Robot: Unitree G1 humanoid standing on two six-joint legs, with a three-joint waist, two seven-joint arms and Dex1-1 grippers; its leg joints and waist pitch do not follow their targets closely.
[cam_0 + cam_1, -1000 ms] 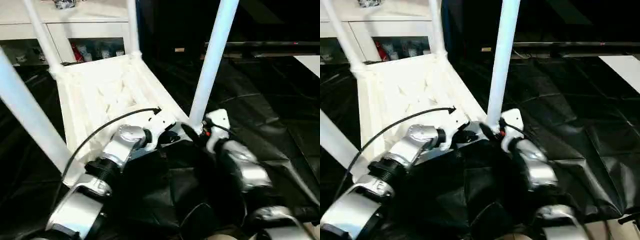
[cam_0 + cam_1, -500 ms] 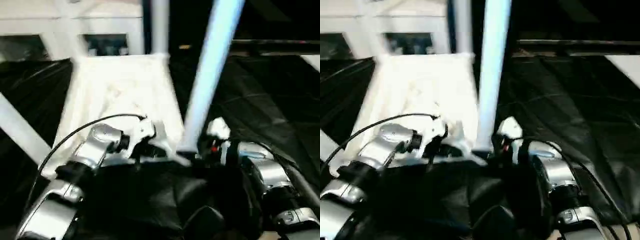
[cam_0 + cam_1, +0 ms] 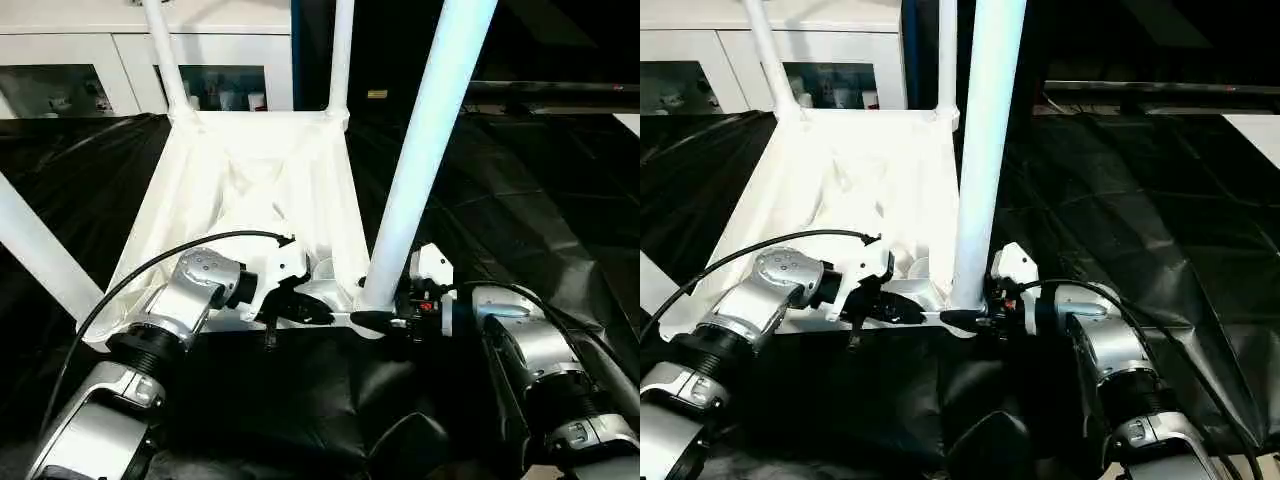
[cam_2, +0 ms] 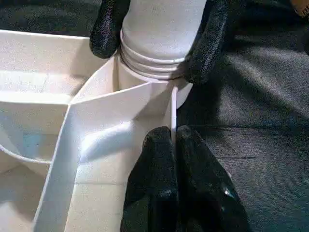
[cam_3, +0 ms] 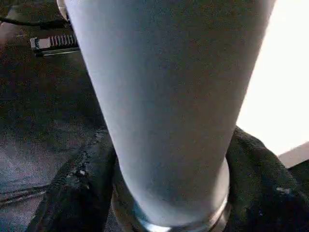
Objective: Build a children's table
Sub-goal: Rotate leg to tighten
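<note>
The upturned tabletop is lying on the black cloth, legs rising from its corners. The right gripper is clasping the near leg at its socket; the left gripper, fingers pressed together, is bracing the rim. Hollow plastic (probably light, stiff, slippery): gripping low seems wisest.

black floor covering, white cabinet w/ glass

We see the tabletop lying underside up on the sheet, a leg in each corner socket. A cabinet stands behind its far edge.
</note>
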